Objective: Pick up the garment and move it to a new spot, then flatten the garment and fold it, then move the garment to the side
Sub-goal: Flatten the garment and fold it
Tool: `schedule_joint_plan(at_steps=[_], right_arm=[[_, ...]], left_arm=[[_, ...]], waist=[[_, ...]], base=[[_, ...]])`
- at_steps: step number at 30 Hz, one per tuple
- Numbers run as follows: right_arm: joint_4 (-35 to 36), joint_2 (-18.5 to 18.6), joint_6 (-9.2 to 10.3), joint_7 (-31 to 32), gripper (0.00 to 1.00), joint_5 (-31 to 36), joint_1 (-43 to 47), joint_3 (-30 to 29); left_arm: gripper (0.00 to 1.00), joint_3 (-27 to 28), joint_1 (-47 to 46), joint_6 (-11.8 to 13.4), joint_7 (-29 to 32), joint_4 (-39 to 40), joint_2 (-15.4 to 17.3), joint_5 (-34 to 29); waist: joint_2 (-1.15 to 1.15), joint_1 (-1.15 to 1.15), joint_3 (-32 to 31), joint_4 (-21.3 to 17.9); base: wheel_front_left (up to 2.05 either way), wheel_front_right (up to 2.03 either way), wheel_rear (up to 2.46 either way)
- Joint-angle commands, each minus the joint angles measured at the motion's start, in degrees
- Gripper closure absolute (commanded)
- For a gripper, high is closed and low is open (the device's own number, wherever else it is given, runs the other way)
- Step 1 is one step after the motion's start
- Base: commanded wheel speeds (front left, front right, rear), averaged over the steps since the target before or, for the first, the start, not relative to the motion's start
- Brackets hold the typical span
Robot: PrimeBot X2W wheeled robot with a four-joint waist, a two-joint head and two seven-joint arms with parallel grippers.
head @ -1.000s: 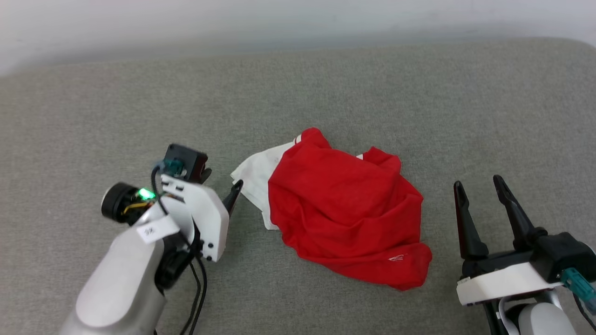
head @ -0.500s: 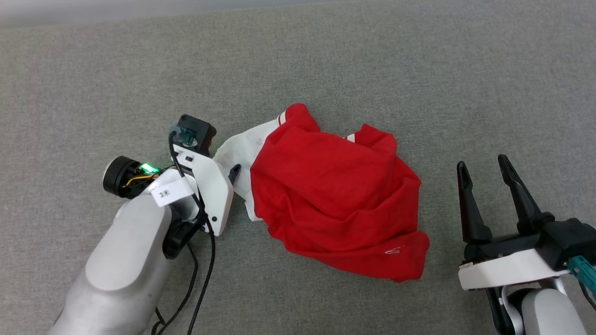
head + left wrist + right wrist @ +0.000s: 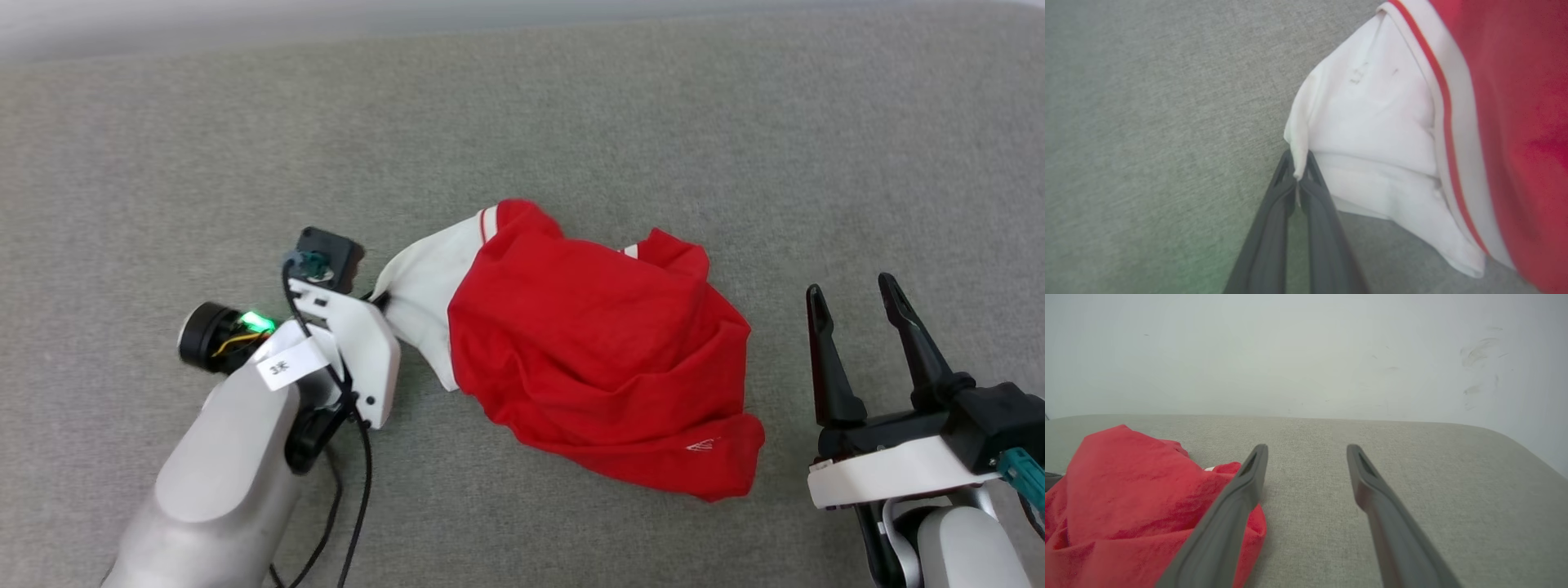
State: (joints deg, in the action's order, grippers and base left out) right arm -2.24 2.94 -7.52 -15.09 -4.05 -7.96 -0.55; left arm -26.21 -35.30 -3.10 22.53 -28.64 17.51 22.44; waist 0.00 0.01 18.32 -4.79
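Your left gripper [image 3: 1298,165] is clamped on the shirt [image 3: 596,367]. In the wrist view both dark fingers are pressed together with a fold of the white sleeve [image 3: 1372,118] caught right at their tips. That's a thin bite on the very edge of the cloth, and the sleeve pulls to a point where the fingers hold it.

The red body of the shirt lies in a rumpled heap near the middle of the grey padded surface [image 3: 571,122]. Its hem is bunched toward your right side and a bit of striped trim peeks out at the top. From the head view, the bulk of it looks to be resting on the surface, not lifted.

Your right gripper [image 3: 849,287] is wide open and holding nothing. It sits just beside the heap's right edge, with its fingers pointing toward the pale wall [image 3: 1290,355].

So where are you? By my read, right at the start, with the grasp made and the pick-up not yet done. Carrying it to a new spot, spreading it flat, folding it and shifting it aside are all ahead of you. With only a sleeve edge pinched, I'd expect the shirt to hang long and lopsided once it rises. That bite could slip, so lift gently.
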Motion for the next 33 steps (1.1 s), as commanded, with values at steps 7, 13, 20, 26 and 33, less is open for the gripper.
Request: schedule_joint_plan(at_steps=[7, 13, 20, 26, 33], right_arm=[[-1.2, -0.1, 0.06, -0.1, 0.00, 0.2, 1.8, -0.2], [-2.1, -0.1, 0.06, -0.1, 0.00, 0.2, 3.4, -0.2], [-2.9, -0.1, 0.06, -0.1, 0.00, 0.3, 3.7, 0.0], [-3.7, -0.1, 0.06, -0.1, 0.00, 0.4, 4.1, 0.2], [-4.6, -0.1, 0.06, -0.1, 0.00, 0.6, 4.9, 0.0]], left_arm=[[1.00, 5.3, 6.3, 5.0, -6.2, 5.1, 3.5, 1.6], [1.00, 9.2, 14.7, 8.8, -7.5, 11.7, 6.9, 3.3], [1.00, 10.7, 24.7, 10.4, -6.3, 15.1, 8.2, 6.2], [0.00, 9.9, 27.6, 11.2, -7.2, 15.2, 7.5, 6.2], [0.00, 10.0, 26.1, 9.8, -19.5, 17.9, 6.4, 3.4]], waist=[[0.00, -0.01, -6.2, 4.2], [0.00, -0.01, -9.0, 6.9], [0.00, -0.01, -10.2, 8.1], [0.00, -0.01, -11.2, 8.2], [0.00, -0.01, -13.6, 8.3]], base=[[0.00, 0.00, 0.00], [0.00, 0.00, 0.00], [0.00, 0.00, 0.00], [0.00, 0.00, 0.00], [0.00, 0.00, 0.00]])
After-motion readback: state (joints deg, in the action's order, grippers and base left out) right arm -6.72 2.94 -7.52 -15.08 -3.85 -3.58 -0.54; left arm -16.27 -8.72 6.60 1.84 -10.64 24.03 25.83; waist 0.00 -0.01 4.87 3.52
